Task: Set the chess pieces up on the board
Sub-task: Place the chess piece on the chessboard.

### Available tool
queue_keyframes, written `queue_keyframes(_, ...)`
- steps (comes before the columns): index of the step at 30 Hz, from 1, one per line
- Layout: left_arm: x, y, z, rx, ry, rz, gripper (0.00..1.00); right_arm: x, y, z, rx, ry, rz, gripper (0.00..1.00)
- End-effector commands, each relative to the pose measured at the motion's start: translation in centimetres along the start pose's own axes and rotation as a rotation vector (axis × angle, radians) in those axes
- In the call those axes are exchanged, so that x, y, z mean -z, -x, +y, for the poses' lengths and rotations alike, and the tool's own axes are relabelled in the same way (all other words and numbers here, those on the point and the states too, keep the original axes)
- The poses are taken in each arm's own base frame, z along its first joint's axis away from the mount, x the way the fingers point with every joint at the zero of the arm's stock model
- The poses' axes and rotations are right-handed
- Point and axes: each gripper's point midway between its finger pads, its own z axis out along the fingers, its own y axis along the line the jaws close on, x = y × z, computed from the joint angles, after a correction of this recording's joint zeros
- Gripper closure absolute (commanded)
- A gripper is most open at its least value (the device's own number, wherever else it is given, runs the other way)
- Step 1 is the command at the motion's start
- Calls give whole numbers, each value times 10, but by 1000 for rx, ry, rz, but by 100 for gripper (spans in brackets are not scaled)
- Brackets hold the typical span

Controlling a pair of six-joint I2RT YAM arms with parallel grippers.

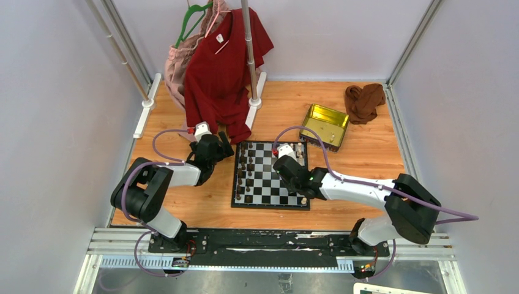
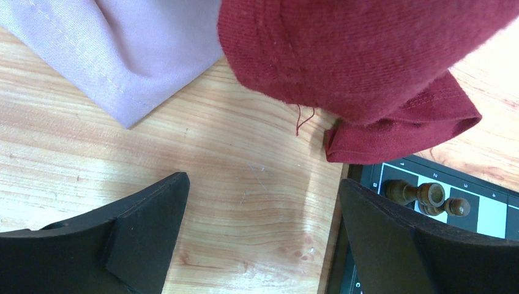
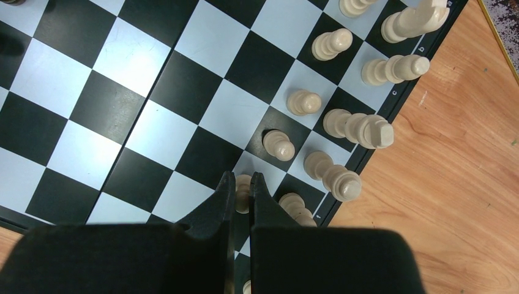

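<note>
Chess pieces (image 3: 304, 102) sit on the checkered board (image 1: 272, 180) mid wooden tabletop (image 1: 361, 165), turned cream ones along its right edge, dark ones left. Your right hand (image 3: 243, 177) is pinched shut on one cream pawn (image 3: 243, 196); your left hand (image 2: 262, 184) gapes wide, empty, by the red knit shirt (image 2: 367, 55). One gold tin (image 1: 324, 122), plain grey walls (image 1: 55, 122) around.

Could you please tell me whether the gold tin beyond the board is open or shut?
Open. The gold tin shows its inner floor and walls from above, with no lid on it.
</note>
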Motion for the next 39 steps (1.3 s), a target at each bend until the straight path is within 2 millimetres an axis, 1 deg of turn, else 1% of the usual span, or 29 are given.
queue_keyframes(1,3,-14,15,-21,35,42,0,-2,-8,-4,19,-35,13,100)
queue_keyframes(4,3,-15,14,-22,33,44,0,-2,-9,-3,19,-34,17,100)
queue_keyframes(13,4,-15,14,-24,32,45,0,-2,-10,-4,18,-38,27,92)
queue_keyframes(25,4,-15,14,-23,31,44,0,0,-8,-6,20,-46,21,80)
queue_keyframes(26,4,-15,15,-23,32,45,0,0,-8,-6,20,-45,21,76)
queue_keyframes(27,4,-15,14,-24,31,45,0,0,-7,-6,21,-44,20,74)
queue_keyframes(35,4,-15,15,-23,31,45,0,3,-3,-4,19,-33,13,72)
queue_keyframes(39,4,-15,15,-23,33,46,0,7,2,-3,17,-23,1,72)
